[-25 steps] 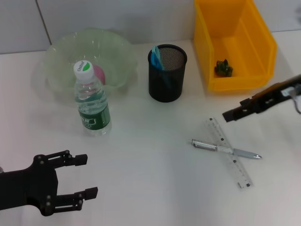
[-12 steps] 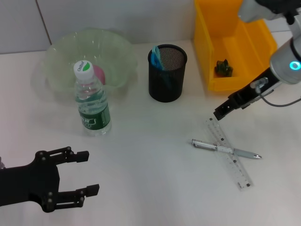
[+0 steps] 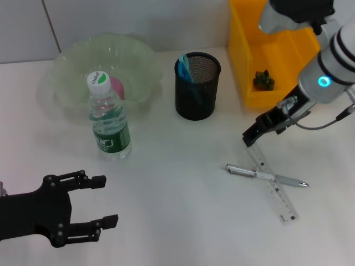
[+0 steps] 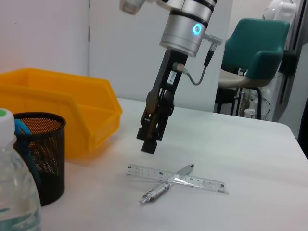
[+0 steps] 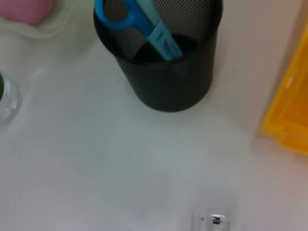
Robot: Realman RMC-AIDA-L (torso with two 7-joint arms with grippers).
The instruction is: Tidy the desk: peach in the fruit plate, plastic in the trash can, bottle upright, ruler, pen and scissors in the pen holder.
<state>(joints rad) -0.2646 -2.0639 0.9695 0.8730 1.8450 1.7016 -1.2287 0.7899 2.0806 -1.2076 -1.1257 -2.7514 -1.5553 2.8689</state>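
From the head camera, the right gripper (image 3: 250, 136) is hanging just above the far end of the clear ruler (image 3: 271, 180), and its fingers are apart. The silver pen (image 3: 265, 175) is lying under the ruler, crossing it on the white desk (image 3: 177, 183). The left wrist camera is showing what the head view cannot: a clear gap of air between that gripper (image 4: 148, 142) and the ruler (image 4: 176, 176).

The right wrist camera is looking down into the black mesh pen holder (image 5: 163, 67), where blue-handled scissors (image 5: 139, 21) are leaning inside. The left gripper (image 3: 94, 202) is idling spread wide at the near left. The water bottle (image 3: 108, 117) is standing upright before the green fruit plate (image 3: 72, 61) holding the peach (image 3: 116, 86). Green plastic (image 3: 263, 81) is sitting in the yellow bin (image 3: 277, 50).
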